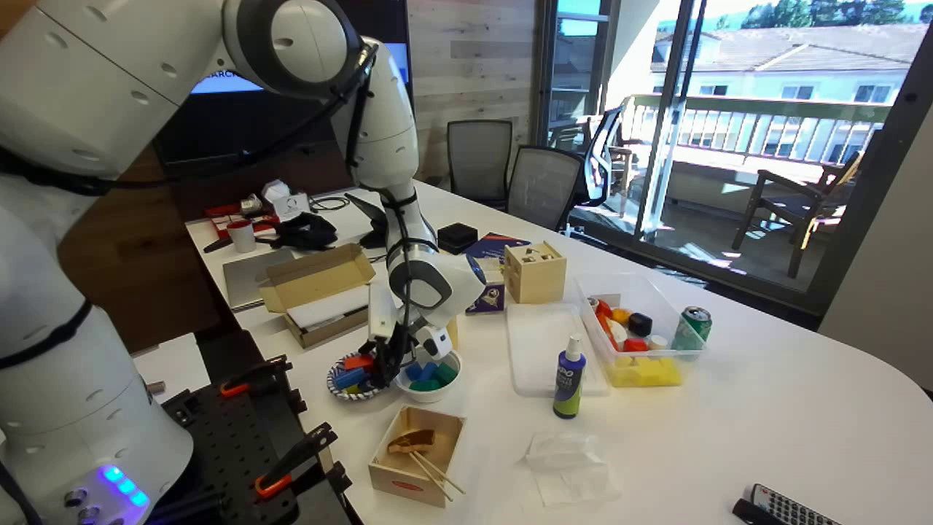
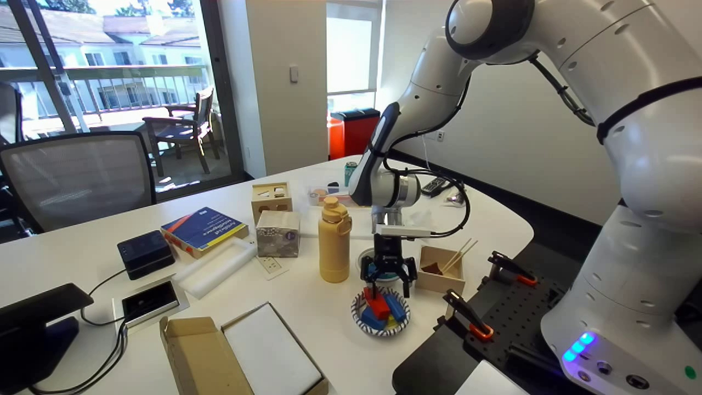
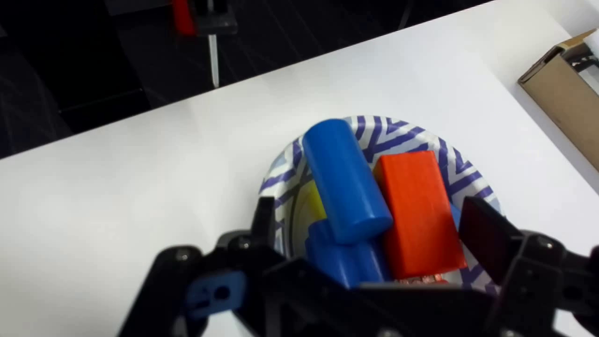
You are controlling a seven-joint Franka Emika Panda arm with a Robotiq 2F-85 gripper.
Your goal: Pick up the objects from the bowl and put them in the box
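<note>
Honestly, the gripper (image 3: pixel 369 215) is spread wide with nothing pinched, and in the wrist view the red block (image 3: pixel 421 215), likely next up, shows between the fingers (image 3: pixel 489 239), inside the patterned bowl (image 3: pixel 460 171), off toward 3 o'clock and close by the finger on that side (can't tell if they're touching). Its long axis runs roughly 12 to 6, so a 9-to-3 squeeze should suit it imo, but the blue cylinder (image 3: pixel 346 180) at its 10 o'clock could get caught too.

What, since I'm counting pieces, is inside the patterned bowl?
A blue cylinder and red block lie uppermost, more blue pieces and a partly hidden yellow piece below. Anything beneath is covered, preventing an exact count.
</note>
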